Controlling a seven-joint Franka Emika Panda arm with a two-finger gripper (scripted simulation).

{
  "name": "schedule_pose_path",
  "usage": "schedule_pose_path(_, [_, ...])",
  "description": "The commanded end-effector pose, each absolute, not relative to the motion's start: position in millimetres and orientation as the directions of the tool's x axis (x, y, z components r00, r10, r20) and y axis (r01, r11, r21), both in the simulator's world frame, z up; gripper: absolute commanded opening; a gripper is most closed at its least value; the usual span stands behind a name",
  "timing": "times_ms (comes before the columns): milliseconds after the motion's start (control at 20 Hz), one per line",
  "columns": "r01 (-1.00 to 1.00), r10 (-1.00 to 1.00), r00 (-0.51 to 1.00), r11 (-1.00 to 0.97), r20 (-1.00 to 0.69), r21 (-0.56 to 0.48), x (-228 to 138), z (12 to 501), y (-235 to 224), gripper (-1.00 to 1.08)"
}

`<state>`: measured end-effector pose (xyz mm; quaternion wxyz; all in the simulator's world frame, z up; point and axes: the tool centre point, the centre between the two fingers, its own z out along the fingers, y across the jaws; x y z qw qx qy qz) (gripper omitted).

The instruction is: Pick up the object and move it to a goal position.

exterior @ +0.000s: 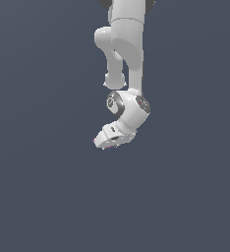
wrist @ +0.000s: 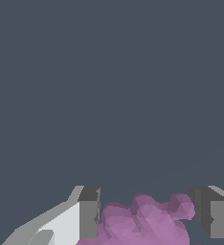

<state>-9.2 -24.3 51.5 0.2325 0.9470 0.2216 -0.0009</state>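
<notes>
The object (wrist: pixel 147 222) is a pink-purple lumpy thing with a jagged outline. In the wrist view it fills the gap between my two grey fingers, touching the left finger (wrist: pixel 89 210) and the right finger (wrist: pixel 210 210). My gripper (wrist: pixel 145 206) is shut on it. In the exterior view the white arm hangs down from the top and the hand is tilted toward the exterior view's left. The gripper (exterior: pixel 106 143) is at its lower end, and only thin pink slivers of the object (exterior: pixel 95 141) show at the hand's lower edge. The rest of the object is hidden by the hand.
A plain dark blue-grey surface (exterior: pixel 186 197) fills both views. No other objects, containers or edges show.
</notes>
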Motion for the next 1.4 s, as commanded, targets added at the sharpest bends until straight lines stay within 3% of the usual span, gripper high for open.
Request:
schedule_pose_path(0, [0.420,0.420,0.902,-0.794,-0.104,0.440,-10.7,62.0,-22.0,-1.00])
schedule_pose_path(450, [0.421,0.421,0.901,-0.794,-0.104,0.439,-22.4,128.1,-8.6,-1.00])
schedule_pose_path(1350, [0.422,0.421,0.901,-0.795,-0.104,0.436,-54.5,331.5,33.0,-1.00])
